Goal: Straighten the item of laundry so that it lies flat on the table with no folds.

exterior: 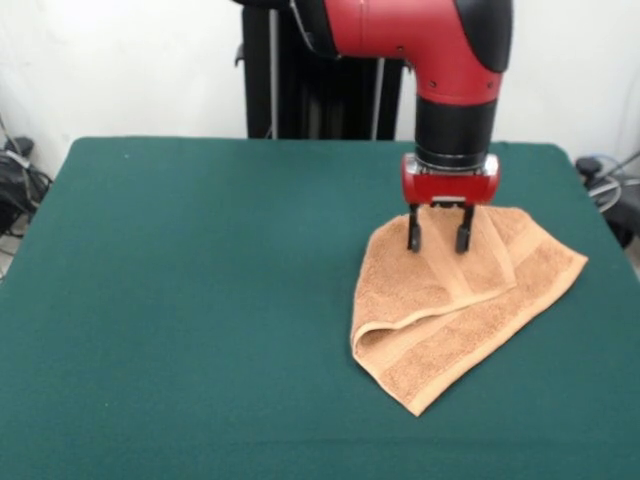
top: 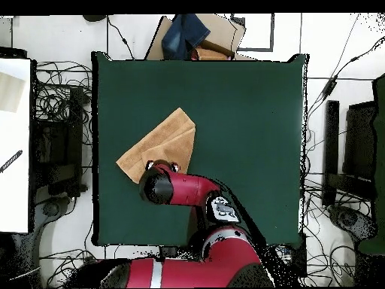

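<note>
- While the towel [exterior: 455,305] lies doubled over on itself, I count the job as barely begun: from the front camera I see a rolled fold along its near-left edge and an upper layer lying slantwise across the lower one.
- It sits on the green table [exterior: 190,300], toward the right half in the front camera and about midway between the robot's side and the opposite one; in the overhead camera the same cloth [top: 159,144] reads as a lopsided, pointed shape, not a square, so at least one layer is tucked over another.
- My gripper [exterior: 438,241] stands over the far corner of the towel with its two fingers spread apart, tips down at the cloth or just touching it; nothing is pinched between them as far as I can see.
- From above, the arm's head covers that corner, so I cannot check contact from that view.
- Done so far, by my reading: nothing that shows as flat, single-layer cloth.
- Left to do, I judge: take hold of a top-layer edge or corner, draw it away from the fold until the layers separate, then smooth out whatever creases remain along the bands.
- Room is no worry; open felt surrounds the towel on the near and left sides in the front camera.
</note>
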Robot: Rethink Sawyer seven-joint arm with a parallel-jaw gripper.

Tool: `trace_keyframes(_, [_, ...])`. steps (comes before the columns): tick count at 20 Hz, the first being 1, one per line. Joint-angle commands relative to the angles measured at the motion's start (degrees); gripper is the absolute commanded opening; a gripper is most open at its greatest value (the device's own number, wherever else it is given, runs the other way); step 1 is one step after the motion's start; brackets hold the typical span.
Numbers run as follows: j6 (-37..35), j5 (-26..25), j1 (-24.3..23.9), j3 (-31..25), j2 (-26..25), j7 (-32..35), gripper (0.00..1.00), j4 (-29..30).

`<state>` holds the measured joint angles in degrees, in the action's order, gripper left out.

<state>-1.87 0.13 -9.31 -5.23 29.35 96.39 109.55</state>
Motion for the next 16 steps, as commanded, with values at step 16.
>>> trace_keyframes(16, [4.7,3.7,3.5,-5.0,-1.3,14.5,1.0,2.3])
